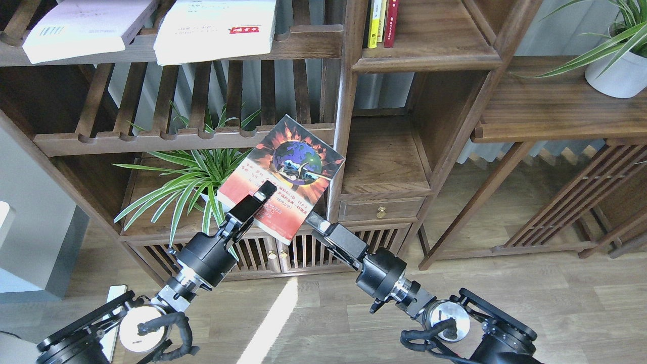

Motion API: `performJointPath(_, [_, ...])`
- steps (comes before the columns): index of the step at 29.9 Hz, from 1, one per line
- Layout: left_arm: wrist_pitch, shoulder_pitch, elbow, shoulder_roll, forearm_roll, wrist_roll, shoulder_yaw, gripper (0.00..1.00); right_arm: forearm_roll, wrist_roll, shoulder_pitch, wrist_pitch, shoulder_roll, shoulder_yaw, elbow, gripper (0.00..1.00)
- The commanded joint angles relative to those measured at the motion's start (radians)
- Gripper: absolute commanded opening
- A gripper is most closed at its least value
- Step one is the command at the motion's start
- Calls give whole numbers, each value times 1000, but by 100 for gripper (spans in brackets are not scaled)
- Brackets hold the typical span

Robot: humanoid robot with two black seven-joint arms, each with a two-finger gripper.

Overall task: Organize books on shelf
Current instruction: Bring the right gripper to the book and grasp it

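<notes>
The left gripper (pixel 263 194) is clamped on the red book (pixel 283 174), held tilted in the air before the bookcase post, just left of the shelf (pixel 384 162); the right gripper (pixel 314 222) sits at the book's lower corner, grip unclear; better to level the book and clear the post before sliding in.

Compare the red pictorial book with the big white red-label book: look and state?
The red pictorial book has a dark globe-and-flames cover; the white book is plain with a small red label. The red one is held tilted by the left gripper; the white one lies on the slatted rack. Both are paperbacks.
</notes>
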Motion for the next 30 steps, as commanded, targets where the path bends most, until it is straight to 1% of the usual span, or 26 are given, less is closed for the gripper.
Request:
performJointPath(1, [0, 20, -14, 19, -1, 0, 11, 3, 5, 1, 21, 0, 2, 3, -6, 99])
performJointPath(7, [0, 21, -24, 15, 1, 3, 31, 3, 15, 1, 36, 0, 5, 3, -9, 99])
performJointPath(12, [0, 21, -40, 9, 1, 40, 44, 2, 15, 2, 33, 0, 6, 3, -12, 99])
performJointPath(22, [0, 26, -70, 47, -1, 41, 62, 3, 16, 2, 38, 0, 12, 5, -17, 99])
performJointPath(27, [0, 26, -70, 38, 1, 41, 68, 2, 19, 2, 38, 0, 29, 3, -17, 98])
performJointPath(30, [0, 27, -71, 36, 1, 41, 68, 3, 21, 2, 39, 0, 34, 5, -17, 92])
